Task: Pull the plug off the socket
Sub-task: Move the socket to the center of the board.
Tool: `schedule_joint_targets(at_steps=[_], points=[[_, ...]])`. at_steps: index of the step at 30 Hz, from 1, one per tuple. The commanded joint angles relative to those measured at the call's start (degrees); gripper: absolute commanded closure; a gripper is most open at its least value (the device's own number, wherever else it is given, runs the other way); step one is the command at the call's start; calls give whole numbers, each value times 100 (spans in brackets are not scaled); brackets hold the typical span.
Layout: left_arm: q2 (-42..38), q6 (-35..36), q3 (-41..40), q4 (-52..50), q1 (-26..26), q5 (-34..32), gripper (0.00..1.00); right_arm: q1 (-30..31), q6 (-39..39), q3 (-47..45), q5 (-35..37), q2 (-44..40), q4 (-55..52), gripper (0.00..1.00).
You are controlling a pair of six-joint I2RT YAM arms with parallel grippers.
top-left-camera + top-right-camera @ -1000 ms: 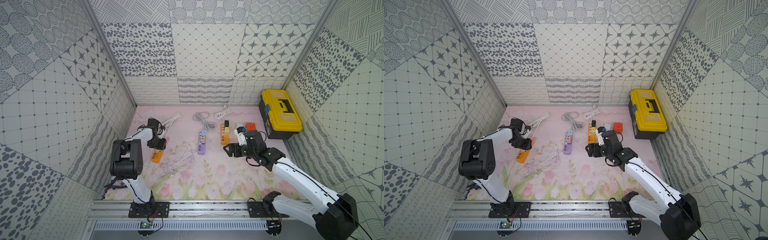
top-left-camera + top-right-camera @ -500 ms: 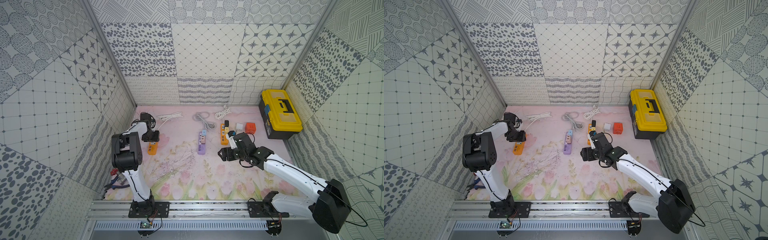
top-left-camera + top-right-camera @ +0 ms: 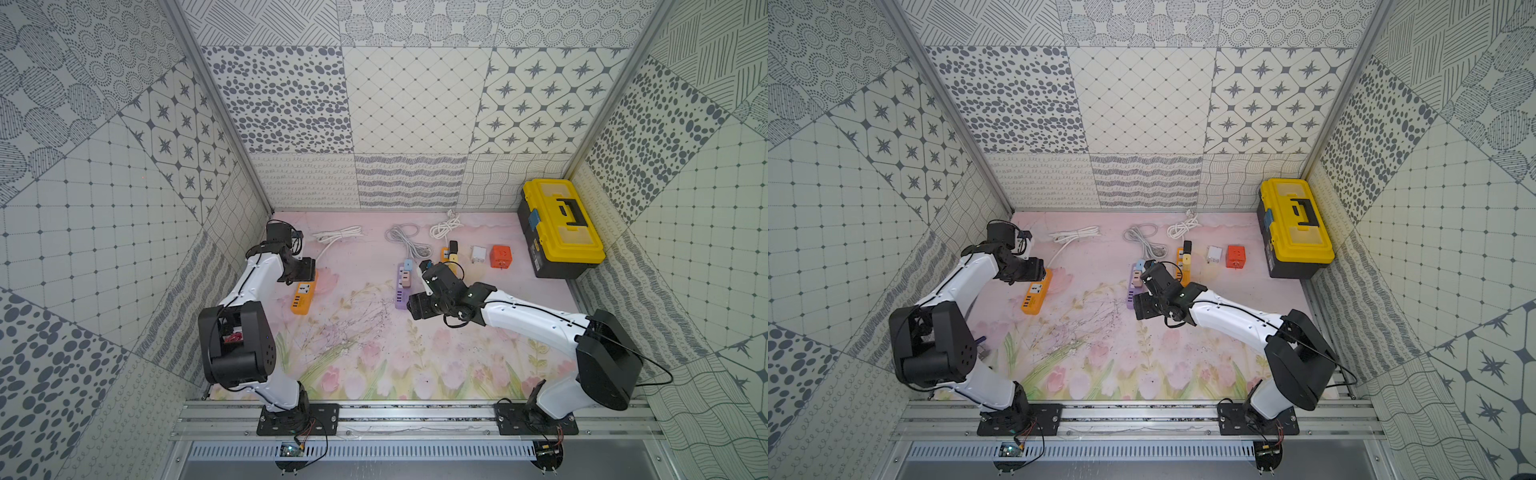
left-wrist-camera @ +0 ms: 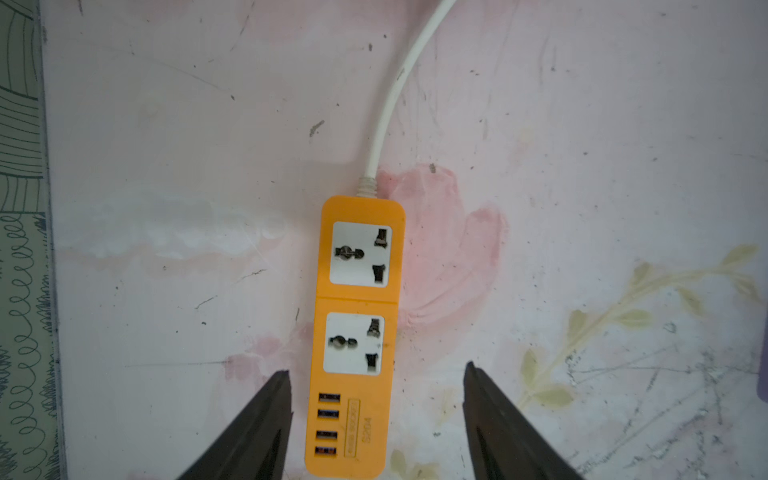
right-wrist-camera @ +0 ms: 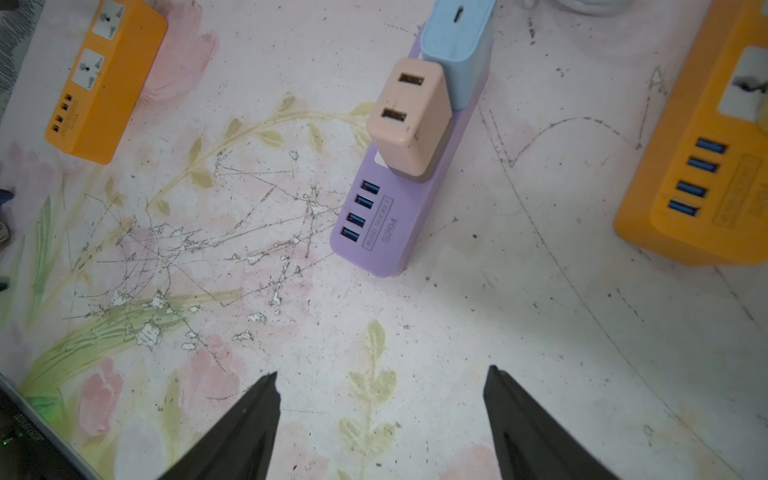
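Observation:
A purple power strip (image 5: 386, 216) lies mid-mat with a beige plug (image 5: 409, 116) and a blue plug (image 5: 457, 50) seated in its sockets. My right gripper (image 5: 380, 374) hangs open over bare mat just short of the strip's USB end, and in a top view it (image 3: 417, 309) is beside that end. My left gripper (image 4: 376, 370) is open. Its fingers (image 4: 270, 415) stand apart on either side of the USB end of an orange power strip (image 4: 357, 332) whose two sockets are empty. This strip lies near the left wall in a top view (image 3: 305, 293).
A second orange strip (image 3: 446, 255) carrying a black plug (image 3: 453, 247) and a yellow plug (image 3: 453, 258) lies right of the purple one. Farther right are a white adapter (image 3: 478, 253), an orange cube (image 3: 500, 257) and a yellow toolbox (image 3: 561, 226). Coiled cables (image 3: 405, 235) lie at the back.
My right arm has swung left, from the right orange strip to the purple one. The left gripper shifted the left orange strip back and straighter, then its jaws widened.

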Motion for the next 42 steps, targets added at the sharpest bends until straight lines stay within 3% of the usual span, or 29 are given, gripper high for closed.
schedule_joint_targets(at_steps=[1, 9, 20, 26, 36, 42], points=[[-898, 218, -282, -883, 29, 754, 29, 63, 164, 350, 169, 439, 424, 18], [-2027, 598, -1151, -1709, 28, 1408, 28, 126, 249, 959, 598, 1507, 689, 15], [-2296, 460, -1525, -1397, -101, 1192, 32, 142, 288, 960, 994, 2139, 912, 21], [-2652, 486, -1724, -1235, -103, 1192, 32, 179, 243, 972, 1011, 2282, 943, 32], [-2658, 478, -1740, -1233, -102, 1174, 32, 408, 93, 900, 987, 2243, 861, 65], [-2545, 484, -1735, -1223, -120, 1150, 32, 568, -59, 694, 931, 1947, 832, 71]])
